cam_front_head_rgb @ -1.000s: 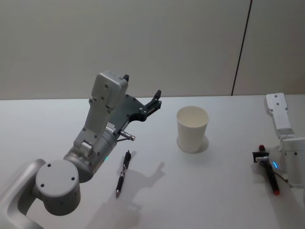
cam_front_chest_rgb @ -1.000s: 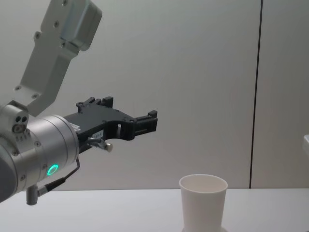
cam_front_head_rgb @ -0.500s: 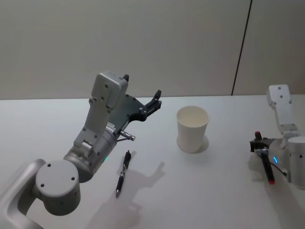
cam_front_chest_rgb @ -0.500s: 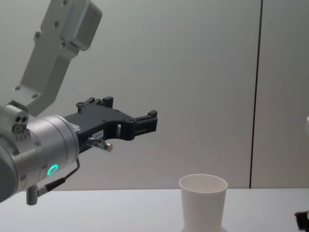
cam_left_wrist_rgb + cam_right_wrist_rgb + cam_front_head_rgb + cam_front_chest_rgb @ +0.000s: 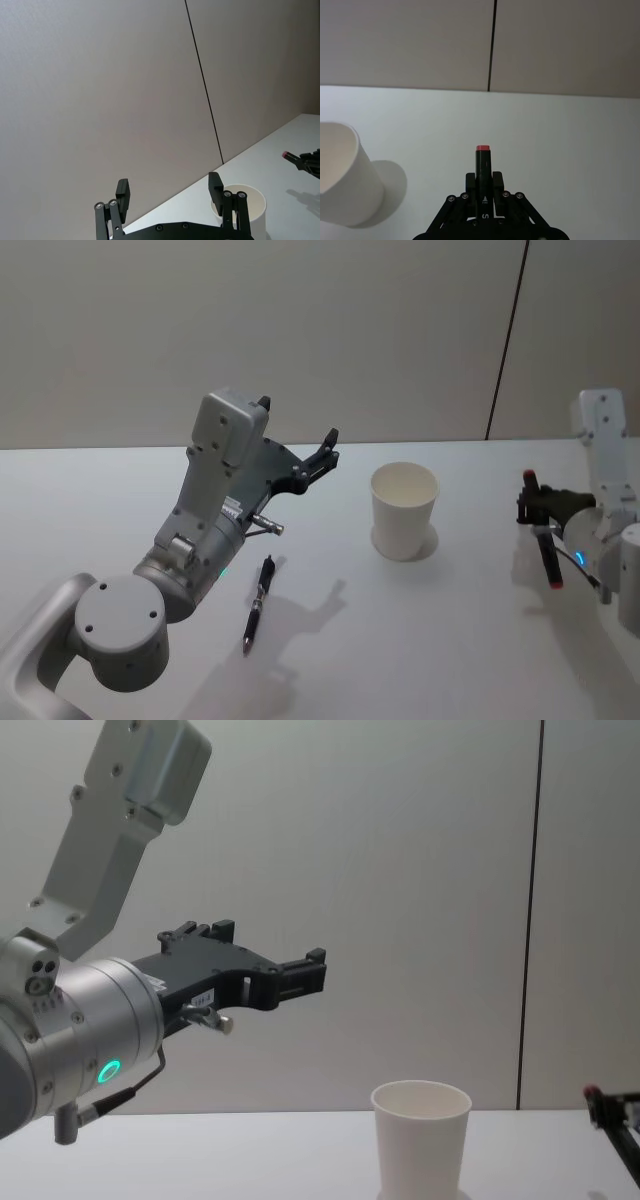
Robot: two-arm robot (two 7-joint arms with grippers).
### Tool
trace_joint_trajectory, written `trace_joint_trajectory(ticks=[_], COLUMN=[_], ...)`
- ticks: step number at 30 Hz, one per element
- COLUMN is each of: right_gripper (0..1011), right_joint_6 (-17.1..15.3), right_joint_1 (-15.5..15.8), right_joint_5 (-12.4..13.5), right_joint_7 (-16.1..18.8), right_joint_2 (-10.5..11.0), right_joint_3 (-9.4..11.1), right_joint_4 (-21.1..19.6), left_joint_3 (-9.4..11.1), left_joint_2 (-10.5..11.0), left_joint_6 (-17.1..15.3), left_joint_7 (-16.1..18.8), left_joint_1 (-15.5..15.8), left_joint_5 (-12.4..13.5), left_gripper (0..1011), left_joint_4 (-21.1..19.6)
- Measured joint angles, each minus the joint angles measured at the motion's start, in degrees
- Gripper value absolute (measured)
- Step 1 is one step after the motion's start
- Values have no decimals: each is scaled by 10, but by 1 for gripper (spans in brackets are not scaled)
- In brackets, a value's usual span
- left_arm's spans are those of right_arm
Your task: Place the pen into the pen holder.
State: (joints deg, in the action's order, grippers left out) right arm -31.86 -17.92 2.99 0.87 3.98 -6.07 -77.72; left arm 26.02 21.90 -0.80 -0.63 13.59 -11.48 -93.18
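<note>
Black pen (image 5: 546,552) with red ends hanging above the table (image 5: 440,640), right gripper (image 5: 536,508) pinching it, to the right of the upright white pen holder (image 5: 404,510), second pen (image 5: 258,602) lying at its left, left gripper (image 5: 322,452) hovering, fingers spread.

The left pincer (image 5: 169,190) is spread wide, its two black fingers (image 5: 122,194) well apart with nothing between them. Just beyond one finger stands the pen holder (image 5: 252,202), upright on the white desk (image 5: 270,165). Farther past it, the right pincer (image 5: 310,162) grips the pen (image 5: 286,155), whose red end juts out above the desk. Ahead rises a plain wall (image 5: 100,75) with a dark seam (image 5: 202,80).
</note>
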Motion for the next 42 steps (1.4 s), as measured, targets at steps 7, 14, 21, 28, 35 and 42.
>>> trace_joint_trajectory(ticks=[7,14,21,28,35,42], right_gripper=[185,185,184,184,184,185], right_joint_6=[58,127,194,264,346,396], right_joint_1=[8,14,14,9,-9,-25], right_joint_5=[5,11,19,29,40,46], right_joint_7=[19,44,65,89,115,131], right_joint_2=[2,2,1,-4,-15,-24], right_joint_3=[0,-1,-3,-7,-16,-23], right_joint_4=[-15,-25,-24,-12,19,50], left_joint_3=[0,0,0,0,0,0], left_joint_2=[0,0,0,0,0,0], left_joint_6=[0,0,0,0,0,0], left_joint_7=[0,0,0,0,0,0], left_joint_1=[0,0,0,0,0,0], left_joint_5=[0,0,0,0,0,0], left_gripper=[1004,1004,1004,1004,1004,1004], left_joint_4=[0,0,0,0,0,0])
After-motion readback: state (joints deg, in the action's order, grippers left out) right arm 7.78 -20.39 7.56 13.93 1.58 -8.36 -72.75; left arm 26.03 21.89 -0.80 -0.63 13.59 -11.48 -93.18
